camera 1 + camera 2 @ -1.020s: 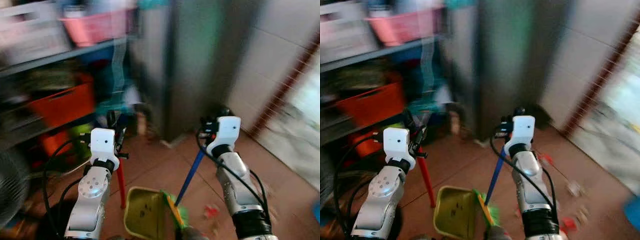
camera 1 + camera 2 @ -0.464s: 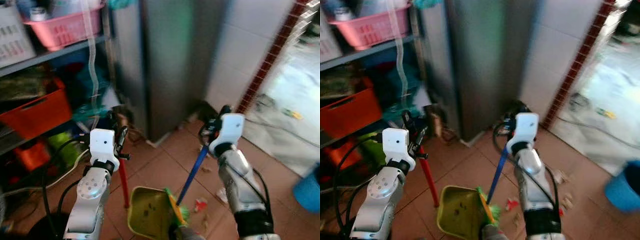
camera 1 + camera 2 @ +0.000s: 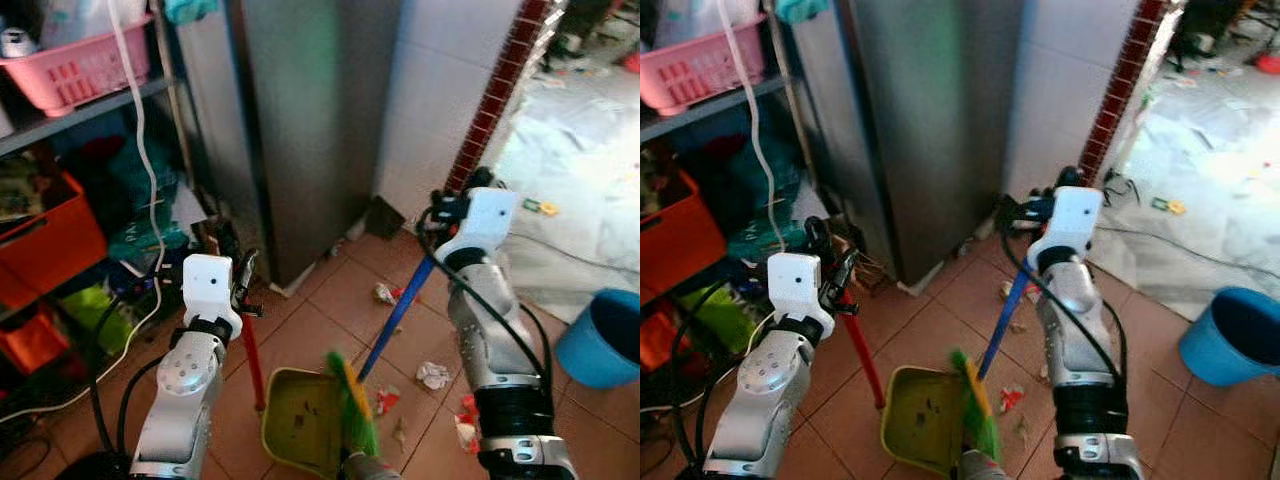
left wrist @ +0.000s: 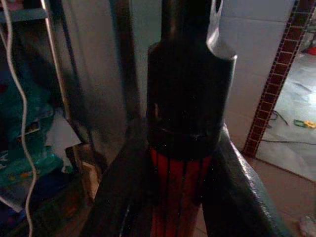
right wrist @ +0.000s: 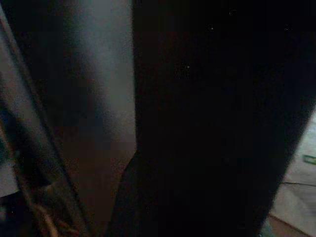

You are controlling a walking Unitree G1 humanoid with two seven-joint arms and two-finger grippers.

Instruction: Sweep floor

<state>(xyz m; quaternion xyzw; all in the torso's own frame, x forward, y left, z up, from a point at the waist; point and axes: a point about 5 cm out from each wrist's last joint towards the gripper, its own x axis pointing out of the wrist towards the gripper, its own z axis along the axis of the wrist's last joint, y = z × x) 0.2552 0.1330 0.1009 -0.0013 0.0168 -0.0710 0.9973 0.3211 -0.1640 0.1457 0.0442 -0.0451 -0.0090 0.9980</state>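
Here, left gripper (image 4: 177, 163) clamping dustpan handle (image 3: 251, 352), right gripper (image 3: 437, 212) on broom handle (image 3: 398, 312)

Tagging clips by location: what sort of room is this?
Likely a home utility or storage corner: a metal shelf of baskets and crates, a tall steel cabinet or fridge, a littered tiled floor.

Daylight enters from the doorway (image 3: 590, 120) on the robot's right, washing the pale floor (image 3: 1230, 130) there out to near-white glare, while the shelves (image 3: 70, 110) on the left sit in dim shade. Head views are mostly sharp, with soft motion blur on the green broom head (image 3: 350, 405) at the lower edge and mild softness toward the corners. Left wrist view dim and close-range, red handle (image 4: 175, 197) out of focus; right wrist view nearly black, a faint grey sheen and parts of the scene at the edges discernible.
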